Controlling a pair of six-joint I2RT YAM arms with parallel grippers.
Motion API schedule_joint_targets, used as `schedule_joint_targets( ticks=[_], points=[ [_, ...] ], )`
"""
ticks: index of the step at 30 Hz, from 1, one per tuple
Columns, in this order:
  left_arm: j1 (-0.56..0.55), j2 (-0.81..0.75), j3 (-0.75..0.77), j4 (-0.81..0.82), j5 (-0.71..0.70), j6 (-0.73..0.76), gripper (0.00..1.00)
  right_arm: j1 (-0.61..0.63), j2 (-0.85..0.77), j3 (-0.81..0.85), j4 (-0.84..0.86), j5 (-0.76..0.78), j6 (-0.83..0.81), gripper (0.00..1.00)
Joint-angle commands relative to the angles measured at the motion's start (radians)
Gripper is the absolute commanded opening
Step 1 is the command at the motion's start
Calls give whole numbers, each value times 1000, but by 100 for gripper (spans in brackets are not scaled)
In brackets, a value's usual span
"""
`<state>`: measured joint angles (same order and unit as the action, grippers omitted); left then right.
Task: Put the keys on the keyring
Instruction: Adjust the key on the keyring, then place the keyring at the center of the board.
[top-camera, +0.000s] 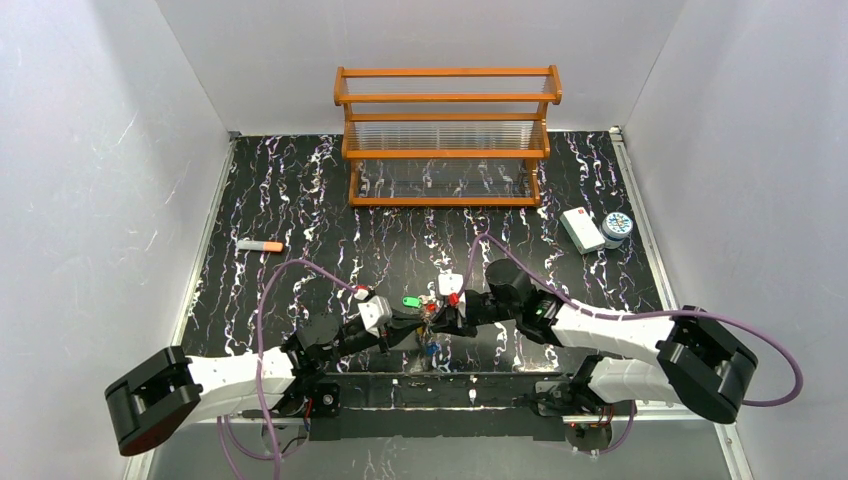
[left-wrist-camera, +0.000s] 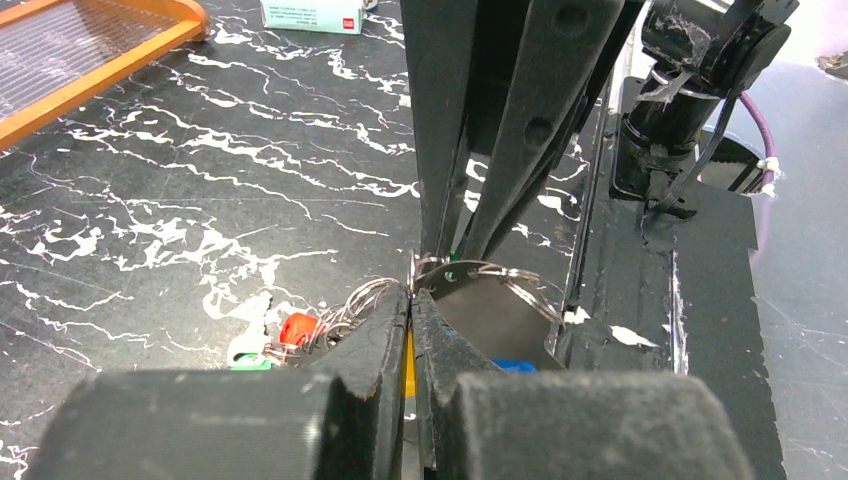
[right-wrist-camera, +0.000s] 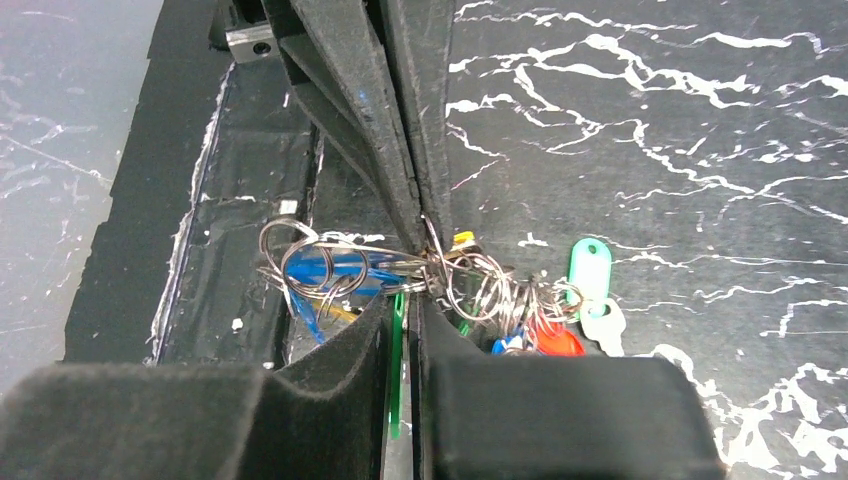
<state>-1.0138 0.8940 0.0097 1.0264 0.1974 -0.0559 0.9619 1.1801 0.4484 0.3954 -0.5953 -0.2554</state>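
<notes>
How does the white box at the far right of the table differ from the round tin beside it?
The white box is rectangular; the round tin is circular from above. The box is plain white with a small red mark; the tin has a bluish rim and a patterned lid. The box lies nearer the middle of the table, the tin nearer its right edge. Both are small and sit side by side on the table.
</notes>
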Motion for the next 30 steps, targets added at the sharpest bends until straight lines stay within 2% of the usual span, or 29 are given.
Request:
schedule_joint_targets(
  ticks=[1,4,11,16,20,27,30],
  points=[
    [-3,39,7,82,-10,0,0,-2,56,51,11,-76,1,17],
    [-2,54,3,94,-17,3,0,-1,60,60,-14,-58,-5,21],
    [-3,50,-7,95,-102,21,0,-2,-63,10,-41,129,-3,65],
    [-2,92,-12,95,-138,51,0,-19,-122,-12,-47,194,-2,81],
    [-2,162,14,95,-142,89,0,-63,-131,-17,-41,180,17,86],
    [-2,289,65,95,-139,124,0,-256,-163,-69,69,-13,141,92],
    [-2,353,91,96,-146,128,0,-308,-179,-82,88,-49,171,94]
  ],
)
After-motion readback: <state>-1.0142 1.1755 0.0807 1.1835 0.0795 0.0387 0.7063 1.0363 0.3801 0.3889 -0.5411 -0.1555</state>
